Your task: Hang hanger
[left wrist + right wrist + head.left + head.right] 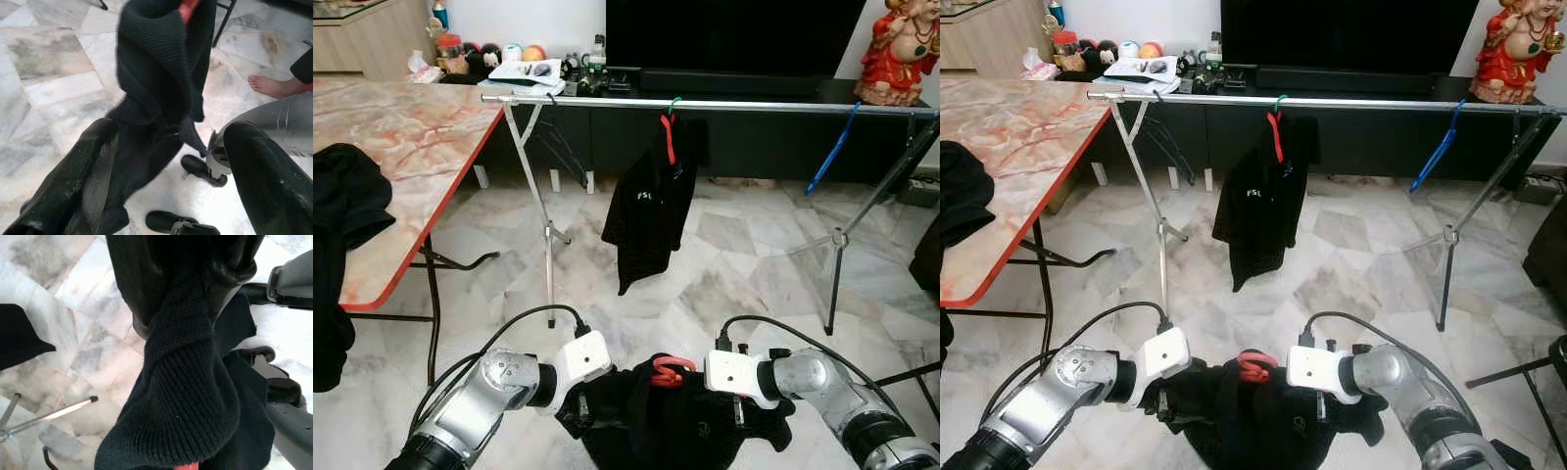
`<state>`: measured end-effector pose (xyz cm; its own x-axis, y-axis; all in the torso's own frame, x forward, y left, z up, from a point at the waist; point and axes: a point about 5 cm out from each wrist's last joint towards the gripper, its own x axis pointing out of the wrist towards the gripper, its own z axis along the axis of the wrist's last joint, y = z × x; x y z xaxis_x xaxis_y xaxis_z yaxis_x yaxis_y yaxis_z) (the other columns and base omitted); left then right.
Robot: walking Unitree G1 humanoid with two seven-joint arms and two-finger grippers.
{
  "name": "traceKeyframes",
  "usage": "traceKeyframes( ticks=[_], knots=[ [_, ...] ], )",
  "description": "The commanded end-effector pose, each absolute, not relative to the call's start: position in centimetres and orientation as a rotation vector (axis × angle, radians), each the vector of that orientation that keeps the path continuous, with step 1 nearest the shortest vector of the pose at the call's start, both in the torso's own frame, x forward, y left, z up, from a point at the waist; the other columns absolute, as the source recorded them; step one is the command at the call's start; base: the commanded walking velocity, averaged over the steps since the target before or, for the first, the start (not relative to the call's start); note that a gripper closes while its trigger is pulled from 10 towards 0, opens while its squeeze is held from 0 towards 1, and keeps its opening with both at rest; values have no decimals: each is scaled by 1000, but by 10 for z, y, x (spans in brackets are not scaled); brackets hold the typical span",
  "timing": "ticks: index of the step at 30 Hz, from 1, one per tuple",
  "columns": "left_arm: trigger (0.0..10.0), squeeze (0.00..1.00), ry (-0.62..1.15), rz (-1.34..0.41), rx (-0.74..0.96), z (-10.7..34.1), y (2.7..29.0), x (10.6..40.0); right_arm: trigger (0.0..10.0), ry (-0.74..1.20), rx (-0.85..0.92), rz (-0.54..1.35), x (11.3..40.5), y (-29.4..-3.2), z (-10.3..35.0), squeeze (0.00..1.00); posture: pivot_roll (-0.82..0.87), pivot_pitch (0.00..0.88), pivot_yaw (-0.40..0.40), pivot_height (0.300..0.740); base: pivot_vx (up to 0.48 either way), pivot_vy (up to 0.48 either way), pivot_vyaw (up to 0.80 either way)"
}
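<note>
Two black garments are on plastic hangers: one black shirt hanging from the silver metal clothes rail, one black knitted garment low between the arms. One bare blue hanger hangs there. One marble-patterned desk carries one more black cloth.
</note>
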<state>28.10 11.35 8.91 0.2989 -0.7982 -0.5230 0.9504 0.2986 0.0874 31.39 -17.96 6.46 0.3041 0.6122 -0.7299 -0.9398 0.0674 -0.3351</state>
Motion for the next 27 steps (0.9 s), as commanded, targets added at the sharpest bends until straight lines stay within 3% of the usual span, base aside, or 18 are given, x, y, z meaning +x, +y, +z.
traceKeyframes(
  ticks=[1,27],
  knots=[
    [10000,0,397,-1207,435,92,111,285,10000,389,-895,1250,319,-174,76,0,1,66,-19,740,0,0,0],
    [10000,0,332,-1258,421,88,77,282,10000,300,-773,1343,319,-156,90,0,-11,77,-18,740,0,0,0]
  ],
)
